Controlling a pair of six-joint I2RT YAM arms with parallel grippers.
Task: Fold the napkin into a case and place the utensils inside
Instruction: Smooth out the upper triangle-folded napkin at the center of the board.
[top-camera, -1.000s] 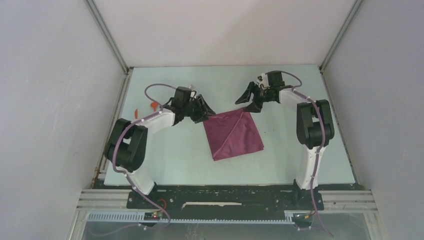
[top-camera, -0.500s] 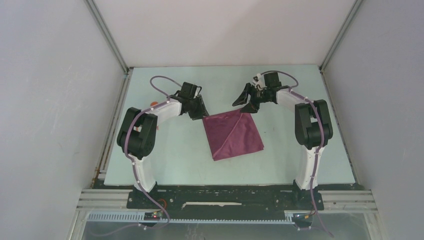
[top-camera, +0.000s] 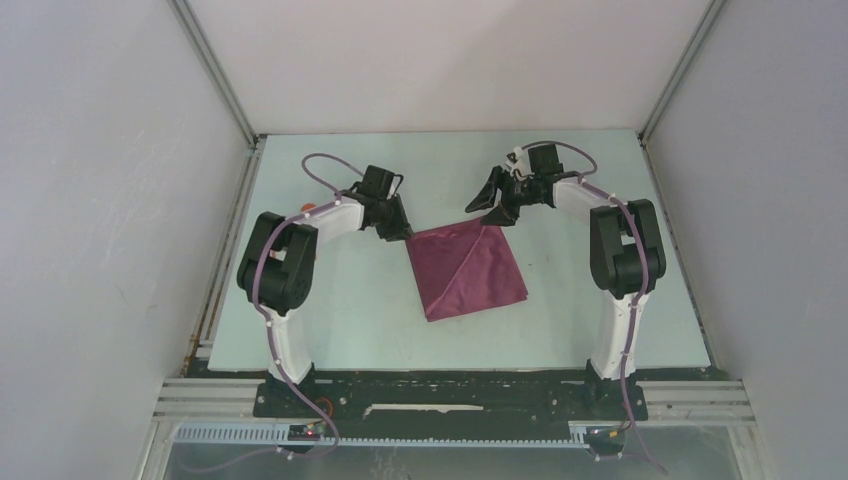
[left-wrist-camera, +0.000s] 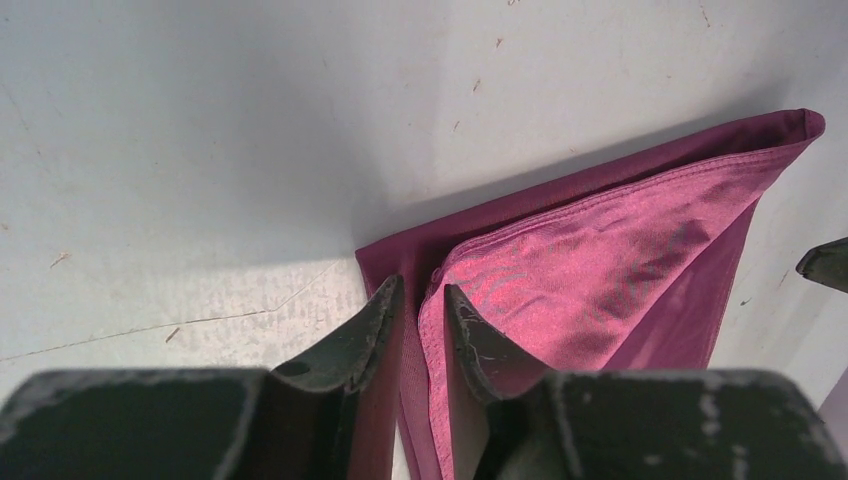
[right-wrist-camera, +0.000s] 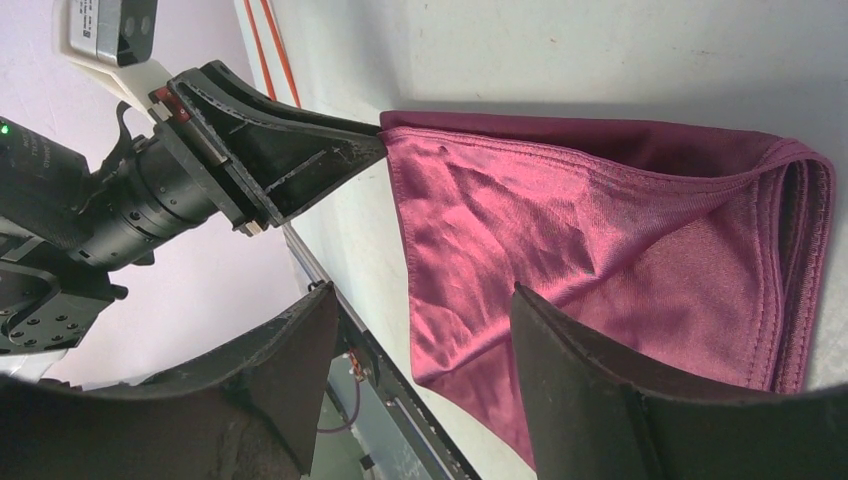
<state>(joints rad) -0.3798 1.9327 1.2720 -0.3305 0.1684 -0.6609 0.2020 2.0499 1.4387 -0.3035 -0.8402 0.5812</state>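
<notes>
The maroon napkin (top-camera: 465, 268) lies folded over on itself in the middle of the table, one corner pointing to the near side. My left gripper (top-camera: 405, 232) is at its far left corner. In the left wrist view its jaws (left-wrist-camera: 420, 290) stand narrowly apart, with the hem of the napkin's (left-wrist-camera: 620, 260) top layer between them. My right gripper (top-camera: 492, 208) hovers open over the far right corner, and its fingers (right-wrist-camera: 422, 295) are spread wide above the cloth (right-wrist-camera: 600, 250). An orange speck of the utensils (top-camera: 307, 208) shows beside the left forearm; the rest is hidden.
The pale table (top-camera: 350, 300) is boxed in by grey walls at the left, back and right. A black rail (top-camera: 450, 395) carries both arm bases along the near edge. Thin orange strips (right-wrist-camera: 270, 50) lie on the table beyond the left gripper (right-wrist-camera: 330, 150).
My left arm swung its elbow up and its jaws narrowed around the napkin's far left corner. The right gripper shifted slightly and stayed open. The napkin has not moved.
</notes>
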